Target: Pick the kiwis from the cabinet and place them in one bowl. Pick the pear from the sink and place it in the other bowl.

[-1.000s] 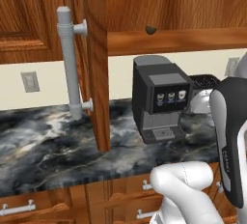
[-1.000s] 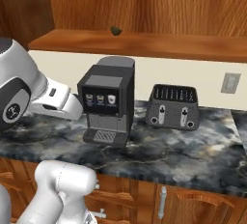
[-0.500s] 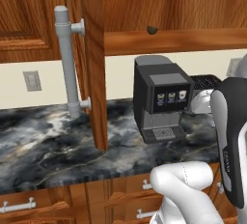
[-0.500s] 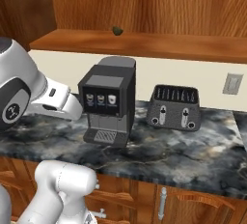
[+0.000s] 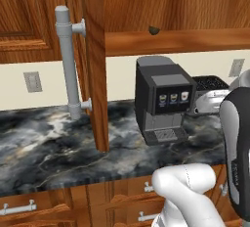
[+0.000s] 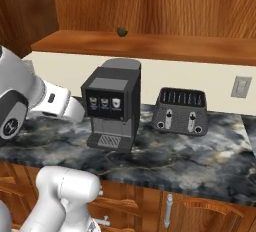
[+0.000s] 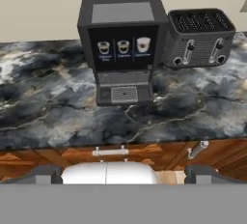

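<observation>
- though small and likely light, kiwi on cabinet shelf: probably firm, apt to roll
- best gripped across its middle
- end effector spread wide, empty

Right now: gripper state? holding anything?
Gripper: open, jaws spread wide, nothing between them. It faces the coffee machine and toaster on the counter.

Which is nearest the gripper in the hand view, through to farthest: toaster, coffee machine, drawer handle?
1. Drawer handle, under the counter edge, just ahead of the gripper.
2. Coffee machine, centre of counter.
3. Toaster, back right.
</observation>
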